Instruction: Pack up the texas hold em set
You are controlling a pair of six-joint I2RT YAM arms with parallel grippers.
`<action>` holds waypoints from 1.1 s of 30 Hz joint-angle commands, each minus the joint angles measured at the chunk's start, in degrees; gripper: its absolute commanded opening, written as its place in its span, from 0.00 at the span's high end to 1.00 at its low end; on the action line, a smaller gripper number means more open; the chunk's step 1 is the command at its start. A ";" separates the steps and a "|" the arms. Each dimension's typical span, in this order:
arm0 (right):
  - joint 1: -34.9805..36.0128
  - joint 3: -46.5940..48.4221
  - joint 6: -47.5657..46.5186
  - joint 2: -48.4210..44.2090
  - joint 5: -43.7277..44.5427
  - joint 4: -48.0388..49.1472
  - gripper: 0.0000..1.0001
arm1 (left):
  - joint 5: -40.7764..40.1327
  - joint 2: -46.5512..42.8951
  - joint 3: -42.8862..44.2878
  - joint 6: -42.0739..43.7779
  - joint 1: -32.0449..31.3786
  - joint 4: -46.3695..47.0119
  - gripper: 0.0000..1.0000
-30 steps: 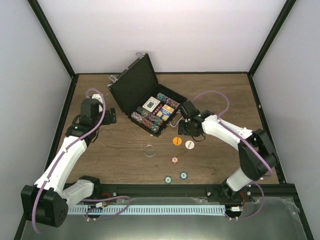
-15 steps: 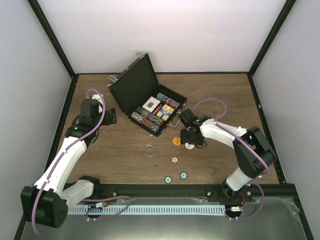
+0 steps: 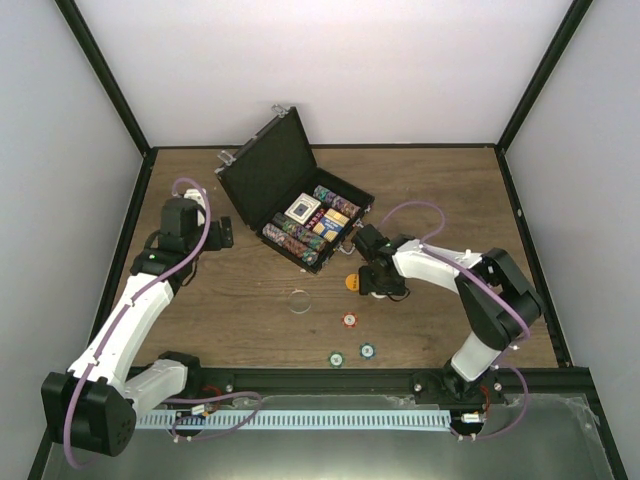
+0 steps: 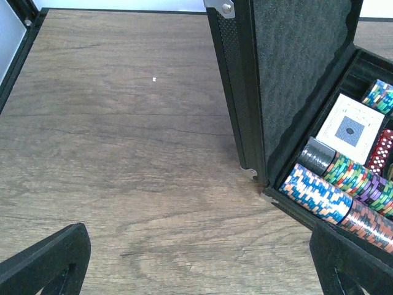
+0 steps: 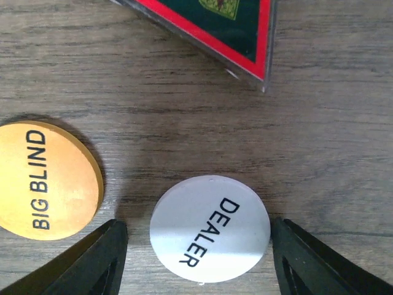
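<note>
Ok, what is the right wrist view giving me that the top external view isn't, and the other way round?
Only right wrist: the lettering on the white DEALER button and the orange BIG BLIND button, a corner of the red-edged triangular marker, and the right gripper with its jaws open either side of the DEALER button. Only top external: the open briefcase, three loose chips, a clear disc and the left arm. Both: the orange button and the wooden table.
</note>
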 commanded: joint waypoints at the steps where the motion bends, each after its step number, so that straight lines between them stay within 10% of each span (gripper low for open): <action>1: 0.75 -0.91 1.19 0.18 1.85 -0.36 0.33 | 0.56 -0.34 -0.51 0.15 -0.02 0.82 0.00; 33: 0.75 1.53 1.16 -1.79 2.93 -1.27 0.54 | 1.06 -0.01 -0.60 0.19 0.00 0.90 0.00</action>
